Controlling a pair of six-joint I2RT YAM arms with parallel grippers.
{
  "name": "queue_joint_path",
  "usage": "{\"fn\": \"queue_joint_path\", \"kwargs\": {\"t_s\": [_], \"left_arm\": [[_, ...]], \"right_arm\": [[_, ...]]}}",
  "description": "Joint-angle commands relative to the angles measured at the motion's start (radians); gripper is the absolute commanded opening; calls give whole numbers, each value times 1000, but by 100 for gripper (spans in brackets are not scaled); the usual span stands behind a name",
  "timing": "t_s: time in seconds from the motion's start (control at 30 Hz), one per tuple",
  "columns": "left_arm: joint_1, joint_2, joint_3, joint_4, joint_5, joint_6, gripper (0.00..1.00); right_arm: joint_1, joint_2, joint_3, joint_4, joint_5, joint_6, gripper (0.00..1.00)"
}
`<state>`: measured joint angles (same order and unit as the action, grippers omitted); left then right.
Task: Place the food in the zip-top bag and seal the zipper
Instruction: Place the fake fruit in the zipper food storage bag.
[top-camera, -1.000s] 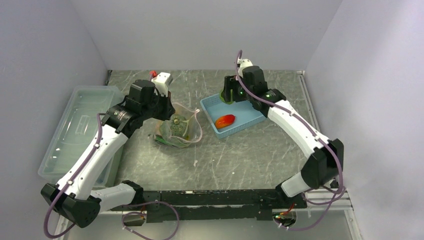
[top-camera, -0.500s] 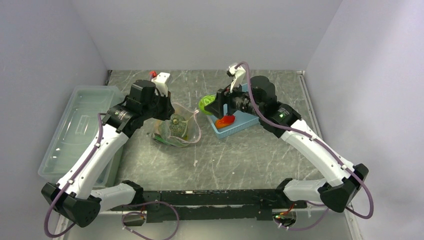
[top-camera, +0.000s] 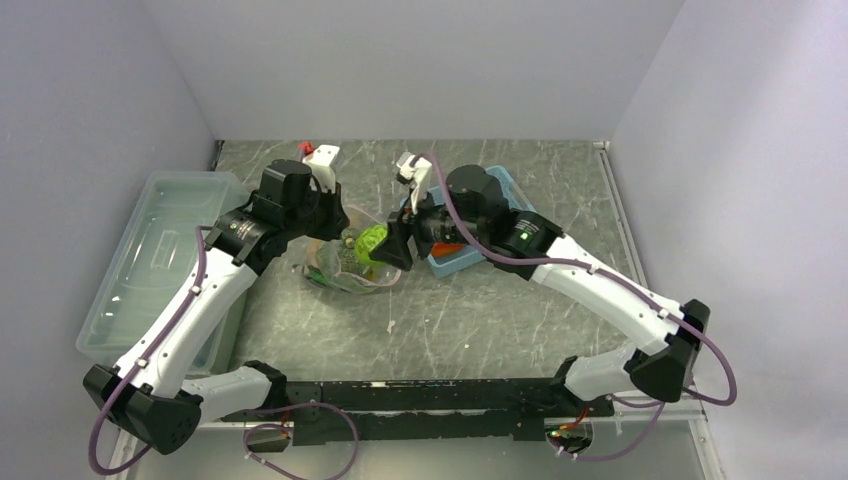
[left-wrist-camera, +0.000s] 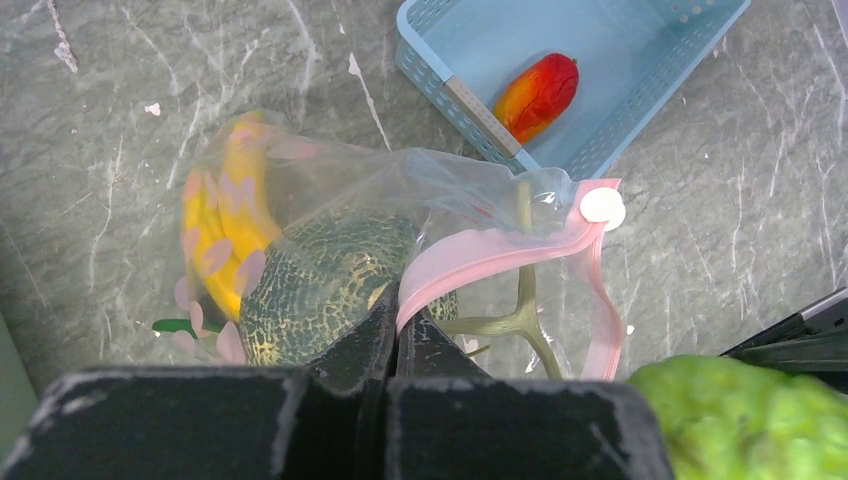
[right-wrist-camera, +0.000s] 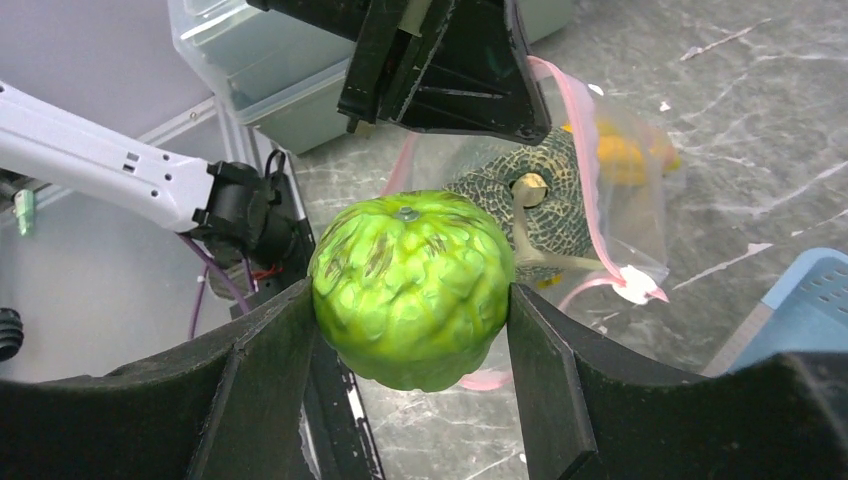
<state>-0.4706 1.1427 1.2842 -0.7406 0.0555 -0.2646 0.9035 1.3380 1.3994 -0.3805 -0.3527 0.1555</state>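
we log right gripper clamped on the lime-green fruit, at the mouth of the zip-top bag. left gripper pinches the zipper. red-orange fruit lies in the blue basket.

Left arm extends from lower left to frame centre. Left gripper is closed, pinching the zipper. Right arm extends from lower right to centre. Right gripper clamps the lime-green fruit between both fingers.

Pale blank walls, scratched grey tabletop
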Motion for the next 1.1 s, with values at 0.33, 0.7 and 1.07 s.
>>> {"fn": "queue_joint_path", "kwargs": {"t_s": [0.33, 0.7, 1.07], "left_arm": [[7, -13, 3, 58, 63, -9, 0], [8, -28, 2, 76, 169, -7, 0], [8, -26, -6, 109, 322, -13, 0]], "right_arm": [[62, 211, 103, 18, 203, -11, 19], [86, 333, 98, 64, 441, 45, 15], [91, 388, 90, 111, 582, 108, 13]]}}
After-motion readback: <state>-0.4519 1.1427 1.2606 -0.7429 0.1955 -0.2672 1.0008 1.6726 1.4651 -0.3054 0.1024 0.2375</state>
